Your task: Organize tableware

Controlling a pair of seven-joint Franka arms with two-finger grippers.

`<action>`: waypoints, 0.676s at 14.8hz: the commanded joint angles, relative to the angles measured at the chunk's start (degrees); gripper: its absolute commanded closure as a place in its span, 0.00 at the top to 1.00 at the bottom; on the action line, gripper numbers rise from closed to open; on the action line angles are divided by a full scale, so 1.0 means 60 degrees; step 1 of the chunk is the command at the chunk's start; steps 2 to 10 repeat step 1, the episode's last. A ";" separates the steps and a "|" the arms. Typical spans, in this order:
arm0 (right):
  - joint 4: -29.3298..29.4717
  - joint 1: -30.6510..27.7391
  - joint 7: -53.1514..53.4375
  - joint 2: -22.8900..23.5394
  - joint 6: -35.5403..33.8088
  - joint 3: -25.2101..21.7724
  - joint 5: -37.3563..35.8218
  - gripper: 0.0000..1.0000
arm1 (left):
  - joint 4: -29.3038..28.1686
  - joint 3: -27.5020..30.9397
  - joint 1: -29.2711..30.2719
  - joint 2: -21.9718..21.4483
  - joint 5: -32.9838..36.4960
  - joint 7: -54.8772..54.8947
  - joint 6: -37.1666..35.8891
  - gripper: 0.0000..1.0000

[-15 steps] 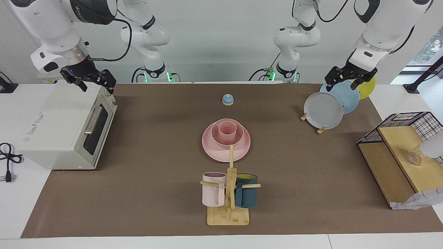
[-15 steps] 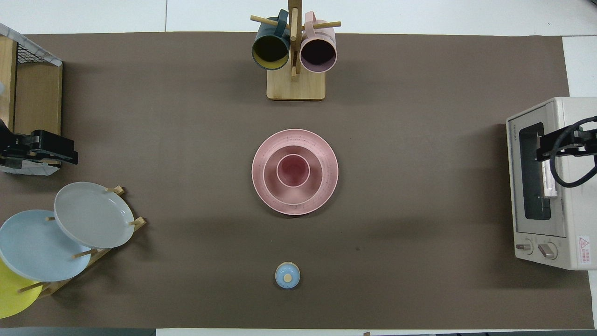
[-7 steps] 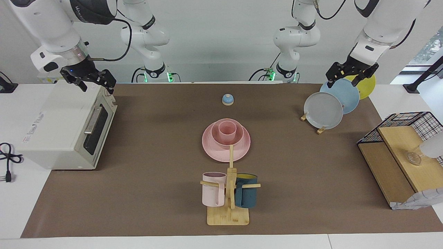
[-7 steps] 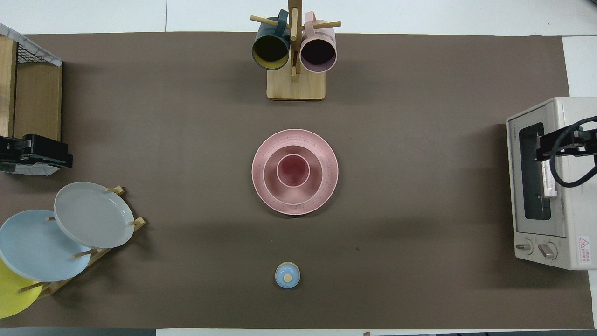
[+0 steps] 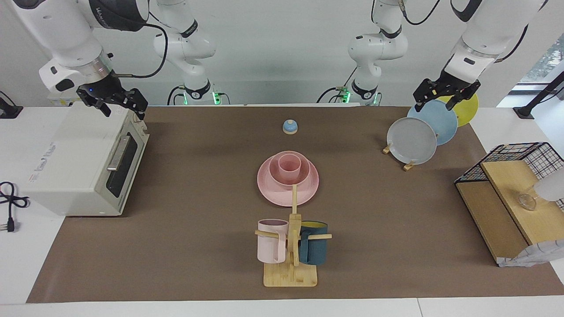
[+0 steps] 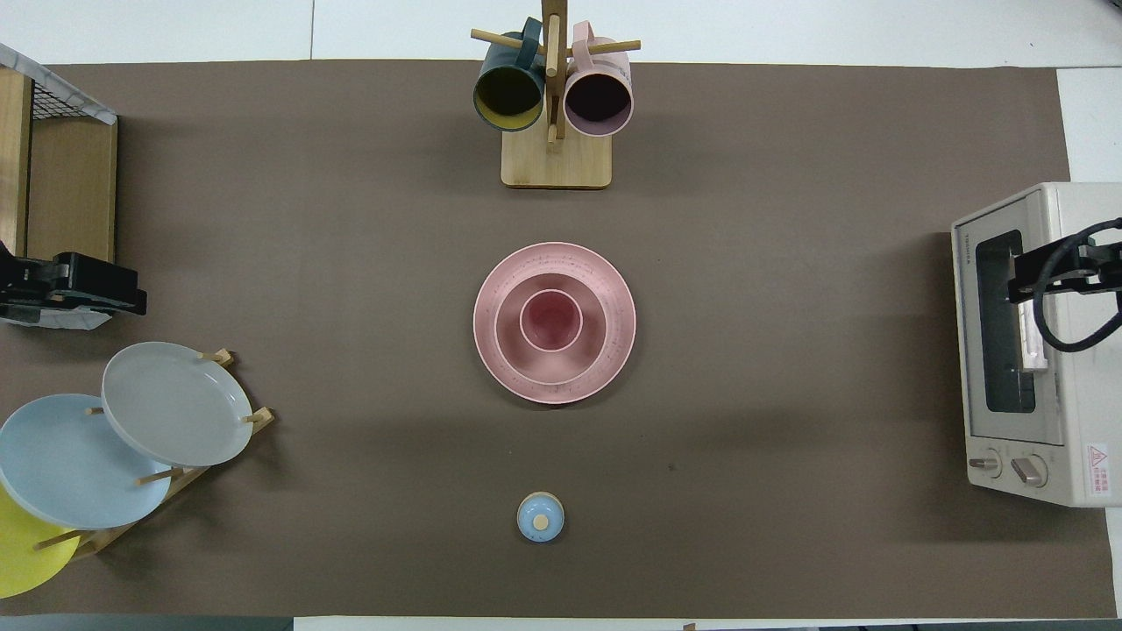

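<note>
a: is the tableware sorted yet?

b: looks done to me. the pink cup (image 5: 289, 166) sits in the pink bowl (image 5: 301, 175), the bowl on the pink plate (image 5: 273, 190), mid-desk (image 5: 185, 246), between the blue bell (image 5: 290, 127) and the mug tree (image 5: 292, 246).

a: and the arms?

b: the left hand (image 5: 446, 97) hangs over the plate rack (image 5: 407, 166), gripping nothing, fingers spread. the right hand (image 5: 118, 104) waits over the toaster oven (image 5: 75, 163); i can't tell if it's open. i'd say nothing is left.
</note>
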 commanded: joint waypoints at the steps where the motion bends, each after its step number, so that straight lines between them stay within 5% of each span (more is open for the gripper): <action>1: -0.0082 -0.0074 -0.0181 -0.0133 -0.0099 0.0027 0.0183 1.00 | -0.0237 -0.0126 0.0198 -0.0261 -0.0162 0.0125 0.0179 1.00; 10: -0.0082 -0.0074 -0.0181 -0.0133 -0.0099 0.0027 0.0183 1.00 | -0.0237 -0.0126 0.0198 -0.0261 -0.0162 0.0125 0.0179 1.00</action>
